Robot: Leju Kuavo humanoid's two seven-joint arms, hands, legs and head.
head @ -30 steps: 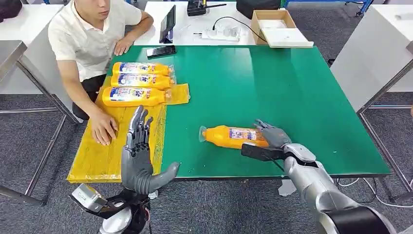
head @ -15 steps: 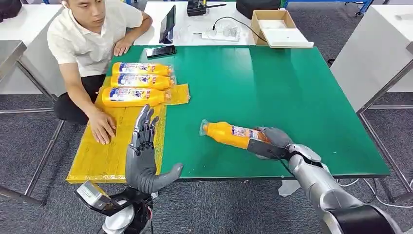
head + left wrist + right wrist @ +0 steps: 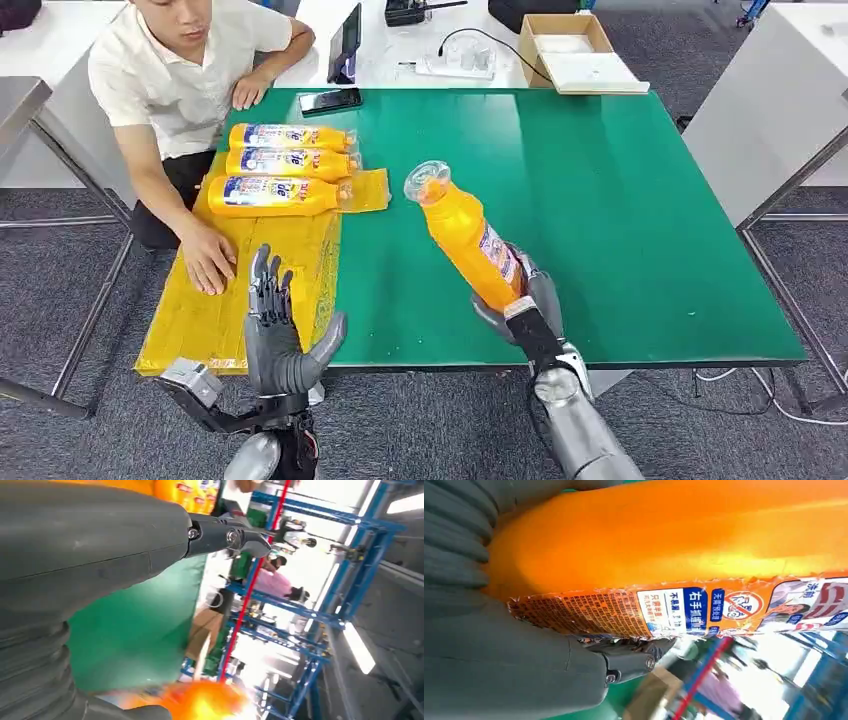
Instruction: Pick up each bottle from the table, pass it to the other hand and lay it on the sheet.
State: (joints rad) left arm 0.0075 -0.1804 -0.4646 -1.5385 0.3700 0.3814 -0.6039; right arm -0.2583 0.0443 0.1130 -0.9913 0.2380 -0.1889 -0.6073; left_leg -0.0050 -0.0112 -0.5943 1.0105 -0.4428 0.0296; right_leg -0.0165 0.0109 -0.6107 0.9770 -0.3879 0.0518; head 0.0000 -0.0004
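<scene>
A: How does the right hand point(image 3: 522, 308) stand now?

B: It sits at the lower centre of the head view, above the near edge of the green table point(image 3: 620, 200). Its fingers are wrapped around the bottom part of an orange bottle point(image 3: 465, 232). The bottle is off the table, tilted, with its clear cap pointing to the upper left of the frame. In the right wrist view the bottle point(image 3: 674, 545) lies against the palm, and the thumb point(image 3: 624, 660) presses on the plain orange side.

A: And the left hand point(image 3: 275, 330)?

B: It is in the lower left of the frame, palm upright, over the near edge of the yellow sheet point(image 3: 215, 300). The fingers are straight and close together, pointing up, the thumb spread out to the side. It holds nothing.

A: What differs from half a second ago?

B: Then the bottle lay nearly flat, low over the table, farther to the right. Now it is lifted and steep, nearer to the centre. The left hand is a little lower in the frame.

A: What else is there?

B: Three bottles point(image 3: 285, 165) lie side by side on the far end of the sheet. A person point(image 3: 180, 70) sits at the upper left, one hand point(image 3: 208, 262) flat on the sheet.
</scene>
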